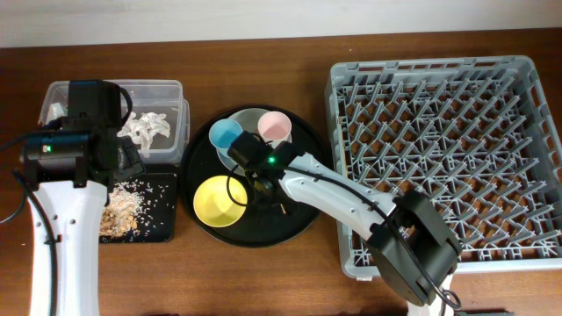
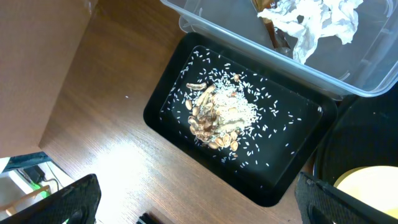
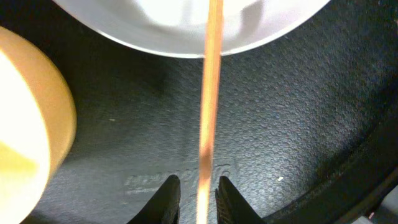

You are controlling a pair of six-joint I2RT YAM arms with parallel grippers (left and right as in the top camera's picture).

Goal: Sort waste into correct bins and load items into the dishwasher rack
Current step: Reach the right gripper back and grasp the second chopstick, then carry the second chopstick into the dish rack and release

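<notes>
Grippers first: the right gripper (image 3: 198, 186) is down over the round black tray (image 3: 292, 124) in the middle of the table (image 1: 263, 53). Its fingers are pulled in to a narrow slot with one wooden chopstick (image 3: 210, 93) running straight through it. The right-hand finger looks to be just short of the stick and there's a sliver of a gap on the other side, so it isn't pinched. The far end of the chopstick lies over the rim of the pale plate (image 3: 155, 25).

The yellow bowl (image 3: 25, 124) sits on the same round tray, just left of the gripper. The blue cup (image 1: 226, 133) and pink cup (image 1: 274, 127) are on the far side of the tray, by the plate.

The left gripper (image 2: 198, 183) is spread as wide as it goes with nothing in it, hanging above the shallow black tray (image 2: 292, 162) at the near left. That tray has the beige food scraps (image 2: 217, 115) heaped in the middle, with loose grains scattered around. The clear tub (image 2: 211, 18) is touching its far side, with crumpled white tissue (image 2: 323, 22) inside.

The dishwasher rack (image 1: 439, 63) takes up the right side, well apart from both grippers.
</notes>
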